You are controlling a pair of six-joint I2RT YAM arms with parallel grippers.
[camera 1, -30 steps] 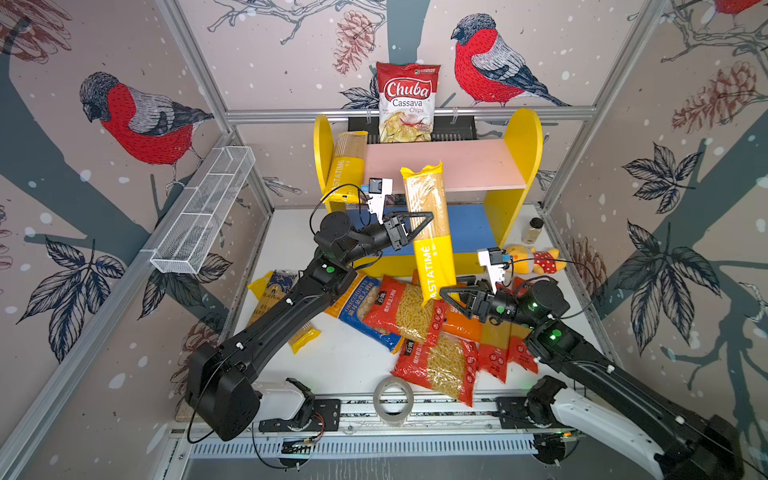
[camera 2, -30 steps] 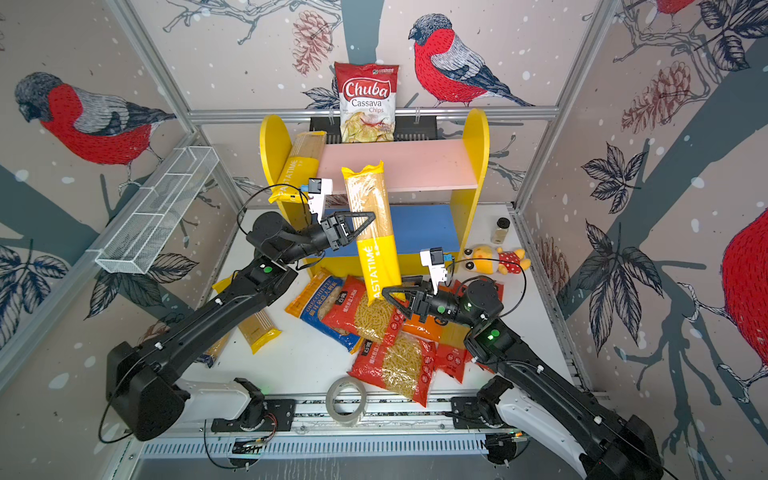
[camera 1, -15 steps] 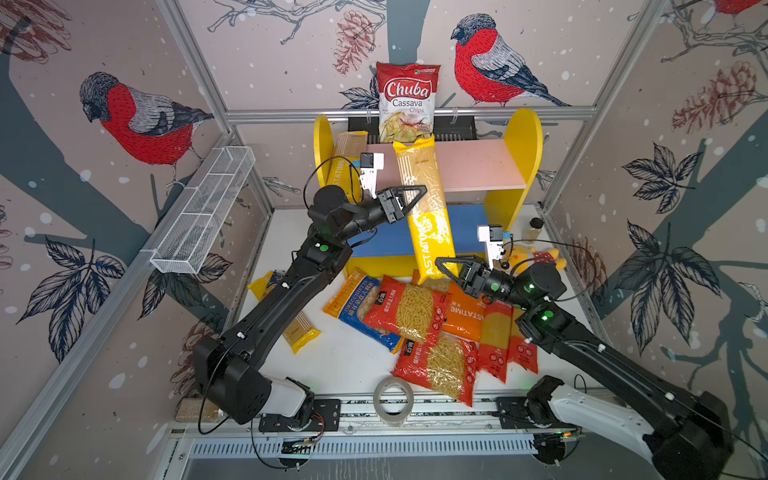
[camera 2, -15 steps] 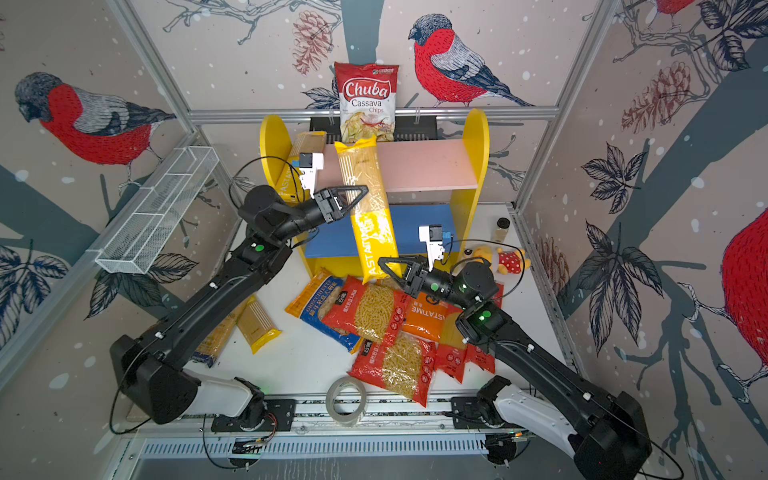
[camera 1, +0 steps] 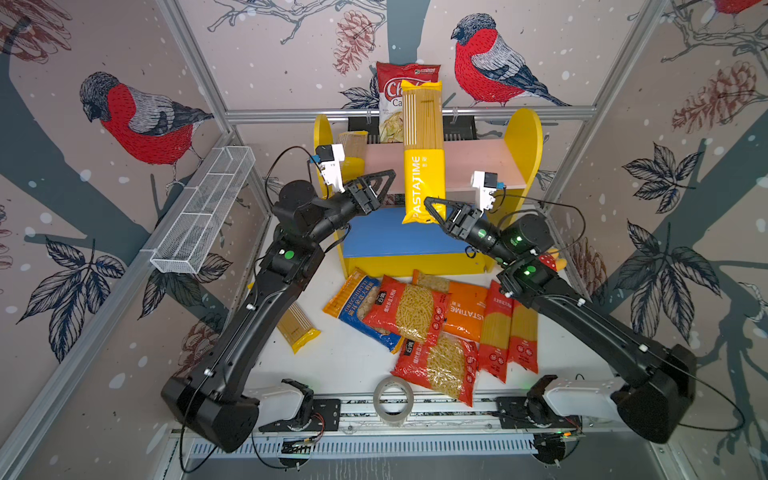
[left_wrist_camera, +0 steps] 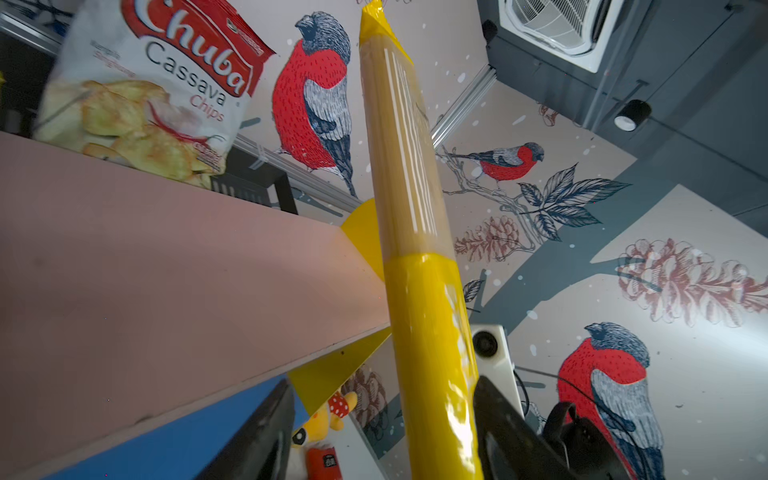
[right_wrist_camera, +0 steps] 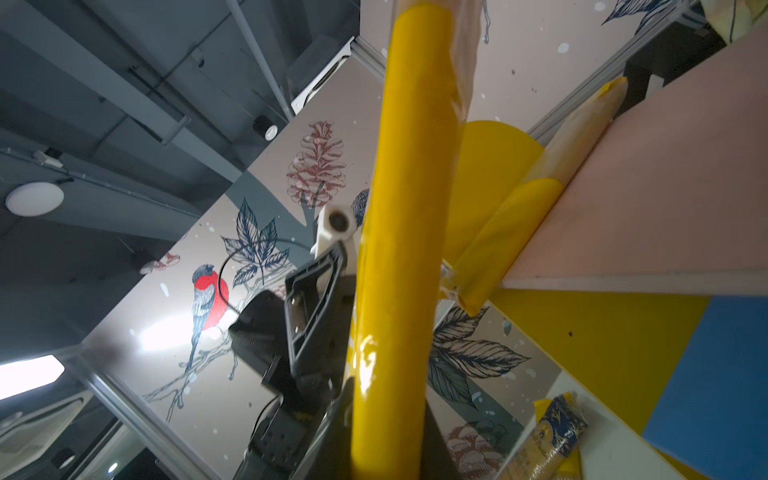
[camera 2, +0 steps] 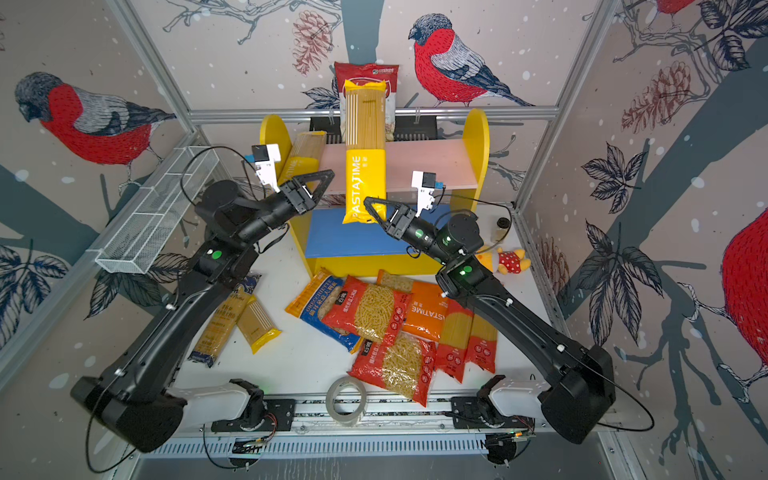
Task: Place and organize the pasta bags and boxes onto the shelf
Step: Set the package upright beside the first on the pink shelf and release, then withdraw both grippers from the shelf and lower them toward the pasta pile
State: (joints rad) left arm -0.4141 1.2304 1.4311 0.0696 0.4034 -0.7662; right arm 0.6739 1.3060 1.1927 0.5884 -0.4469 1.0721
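The long PASTATIME pack hides much of the chips bag; the left arm covers part of a yellow pack near the tabletop's left edge.

My stereo head hangs high at the front, both top views looking down over the table toward the shelf; my wrist cameras sit close, looking up along the yellow PASTATIME pack, which all four share

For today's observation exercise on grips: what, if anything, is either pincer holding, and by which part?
The right pincer grips the long yellow PASTATIME pack by its lower end; the left pincer is open, holding nothing.
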